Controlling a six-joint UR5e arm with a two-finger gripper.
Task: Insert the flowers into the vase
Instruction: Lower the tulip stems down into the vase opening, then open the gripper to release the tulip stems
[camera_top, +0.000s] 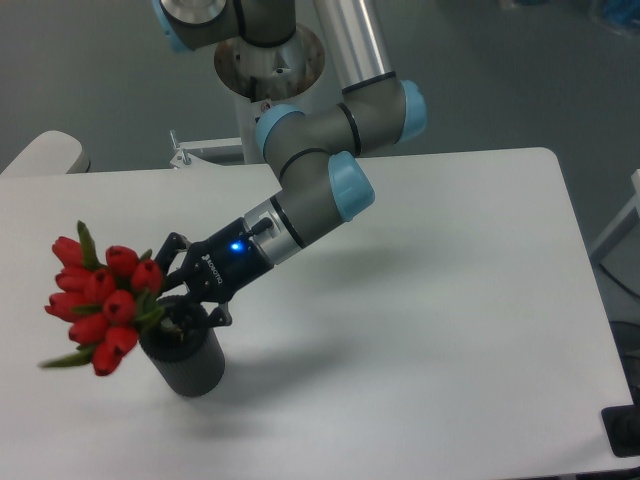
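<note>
The flowers (103, 300) are a tight bunch of red tulip buds with green leaves, leaning out to the left above the vase. The vase (186, 358) is a short dark grey ribbed cylinder standing near the table's front left. My gripper (172, 300) is tilted down to the left, right over the vase's rim, shut on the flowers' stems. The stem ends reach into the vase mouth; how deep they go is hidden by the fingers and rim.
The white table (420, 300) stretches to the right. The arm's base column (268, 60) stands behind the table's back edge. A pale rounded object (45, 155) sits at the far left, and a dark object (622, 430) at the front right corner.
</note>
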